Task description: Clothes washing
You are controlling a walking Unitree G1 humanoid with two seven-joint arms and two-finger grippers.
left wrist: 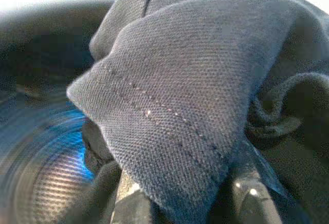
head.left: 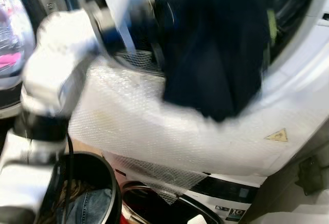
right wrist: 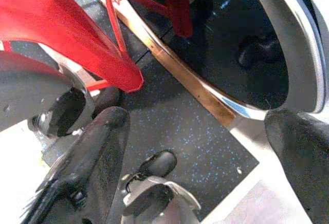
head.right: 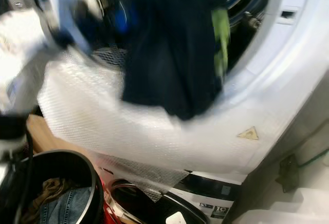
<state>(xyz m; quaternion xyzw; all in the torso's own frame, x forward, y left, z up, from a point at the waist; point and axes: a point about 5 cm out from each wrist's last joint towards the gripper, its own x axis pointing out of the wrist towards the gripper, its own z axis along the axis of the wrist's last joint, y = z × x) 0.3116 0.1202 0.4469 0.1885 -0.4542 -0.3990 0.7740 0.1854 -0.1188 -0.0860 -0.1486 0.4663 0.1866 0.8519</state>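
Left gripper [left wrist: 175,203] pinches dark garment [head.left: 216,49], which drapes from its fingers over the washer drum opening [head.right: 247,3] rim ahead. Right gripper [right wrist: 195,152] hangs low, fingers spread wide, holding nothing, over speckled floor [right wrist: 175,121].

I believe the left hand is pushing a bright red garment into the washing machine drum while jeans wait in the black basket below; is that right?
Not quite: the garment is dark navy, not red, as the left eye view shows. The rest holds: the left hand is at the washing machine drum opening with it, and jeans lie in the black basket below.
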